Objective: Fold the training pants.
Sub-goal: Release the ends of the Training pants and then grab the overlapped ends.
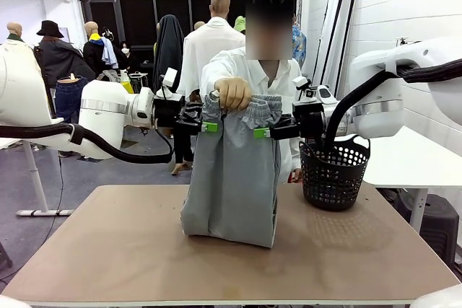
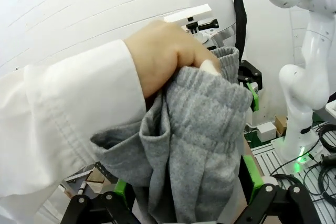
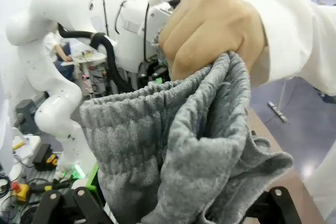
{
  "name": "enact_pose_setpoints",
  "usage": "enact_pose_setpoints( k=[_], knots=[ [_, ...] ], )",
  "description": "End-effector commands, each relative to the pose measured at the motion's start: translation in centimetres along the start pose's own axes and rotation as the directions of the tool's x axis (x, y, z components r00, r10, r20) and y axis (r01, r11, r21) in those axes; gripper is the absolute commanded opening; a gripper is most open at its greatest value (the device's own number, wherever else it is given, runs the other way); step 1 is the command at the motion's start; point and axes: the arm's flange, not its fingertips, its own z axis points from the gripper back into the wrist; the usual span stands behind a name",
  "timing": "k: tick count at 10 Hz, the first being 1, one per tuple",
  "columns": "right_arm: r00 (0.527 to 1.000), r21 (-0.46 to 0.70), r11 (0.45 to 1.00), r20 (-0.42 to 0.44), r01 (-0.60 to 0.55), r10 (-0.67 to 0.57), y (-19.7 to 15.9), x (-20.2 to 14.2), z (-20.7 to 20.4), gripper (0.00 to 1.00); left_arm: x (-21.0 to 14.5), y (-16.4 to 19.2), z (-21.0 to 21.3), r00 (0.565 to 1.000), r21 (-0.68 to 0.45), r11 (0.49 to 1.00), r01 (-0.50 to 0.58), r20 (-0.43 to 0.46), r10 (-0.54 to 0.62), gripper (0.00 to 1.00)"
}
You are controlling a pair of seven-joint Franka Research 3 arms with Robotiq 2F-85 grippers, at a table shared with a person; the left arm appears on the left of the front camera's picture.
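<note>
The training pants [image 1: 232,178] are light grey and hang upright, their lower end resting on the table. A person's hand [image 1: 233,93] grips the gathered waistband from above. My left gripper [image 1: 207,127] stands open at the waistband's left edge, my right gripper [image 1: 264,133] open at its right edge. In the left wrist view the pants [image 2: 205,129] fill the gap of my left gripper [image 2: 186,195], under the hand [image 2: 168,59]. In the right wrist view the pants [image 3: 173,140] lie between the spread fingers of my right gripper [image 3: 178,208], with the hand [image 3: 210,24] on top.
A black perforated basket [image 1: 333,174] stands on the brown table [image 1: 108,250] just right of the pants, under my right arm. A white table [image 1: 411,156] lies beyond on the right. The person stands at the far edge.
</note>
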Motion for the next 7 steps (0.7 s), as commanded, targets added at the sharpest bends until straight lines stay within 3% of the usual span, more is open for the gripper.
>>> enact_pose_setpoints(
  k=[1, 5, 7],
  knots=[
    [1.000, -0.088, 0.996, -0.014, -0.009, 0.008, 0.5, -0.2, -0.9, 1.00, 0.4, 0.5, -0.5, 0.999, -0.026, 0.999, -0.030, 0.042, 0.031, 1.00],
    [0.995, -0.235, 0.972, 0.092, -0.008, 0.030, -0.8, -0.7, -1.9, 1.00, 0.2, 0.4, -1.2, 0.995, -0.064, 0.995, -0.075, 0.054, 0.079, 1.00],
    [0.990, -0.222, 0.975, 0.138, 0.016, 0.015, -1.9, -1.1, -2.3, 1.00, 0.0, 0.5, -1.4, 0.995, -0.069, 0.993, -0.095, 0.032, 0.097, 1.00]
  ],
)
